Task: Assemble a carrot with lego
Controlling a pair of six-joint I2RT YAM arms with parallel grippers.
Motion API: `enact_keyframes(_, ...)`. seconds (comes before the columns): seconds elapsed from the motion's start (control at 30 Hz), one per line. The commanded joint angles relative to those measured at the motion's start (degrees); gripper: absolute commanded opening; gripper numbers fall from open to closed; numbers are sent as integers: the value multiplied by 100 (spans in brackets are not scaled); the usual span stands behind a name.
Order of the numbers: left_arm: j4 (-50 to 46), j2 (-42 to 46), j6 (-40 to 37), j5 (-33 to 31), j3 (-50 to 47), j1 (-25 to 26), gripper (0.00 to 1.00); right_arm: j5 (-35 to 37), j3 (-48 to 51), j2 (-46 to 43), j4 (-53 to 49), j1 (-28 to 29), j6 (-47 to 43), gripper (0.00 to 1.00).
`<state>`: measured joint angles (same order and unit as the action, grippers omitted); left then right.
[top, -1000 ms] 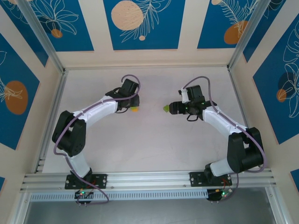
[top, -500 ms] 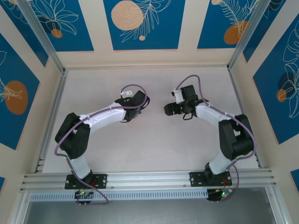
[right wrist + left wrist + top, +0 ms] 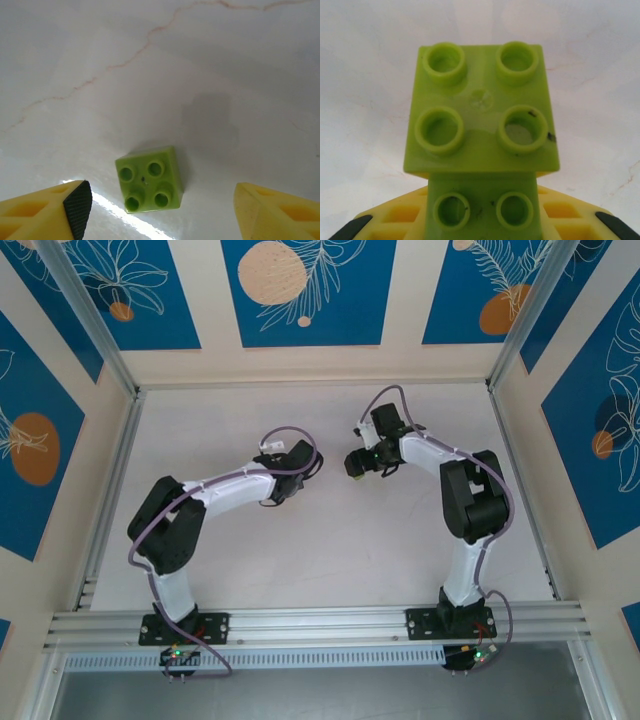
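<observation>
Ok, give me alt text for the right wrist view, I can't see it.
A lime-green square plastic brick with four studs lies studs-up on the white table, between the right gripper's open yellow fingers, touching neither. A thin reddish line crosses the table beyond it.

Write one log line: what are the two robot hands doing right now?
left gripper: shut on green brick stack | right gripper: open, over loose green brick on table, not touching

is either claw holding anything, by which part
The left claw grips the lime-green brick stack by its narrower near brick. The right claw is open, holding nothing; a loose green brick lies between its fingers.
</observation>
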<state>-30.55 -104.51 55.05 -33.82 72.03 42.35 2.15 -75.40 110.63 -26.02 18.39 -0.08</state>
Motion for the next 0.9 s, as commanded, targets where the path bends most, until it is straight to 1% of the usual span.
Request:
enact_keyframes(0.0,144,-76,52,123,-37,17,35,66,-153,89,-471,50,-149,75)
enact_keyframes(0.33,282,-79,-11,368,-99,67,47,295,-157,300,-532,145,-448,74)
enact_keyframes(0.57,282,-15,-47,531,-169,180,50,234,-151,304,-406,128,-581,73)
enact_keyframes(0.87,257,207,39,582,-416,388,51,106,-106,292,-268,81,-710,73)
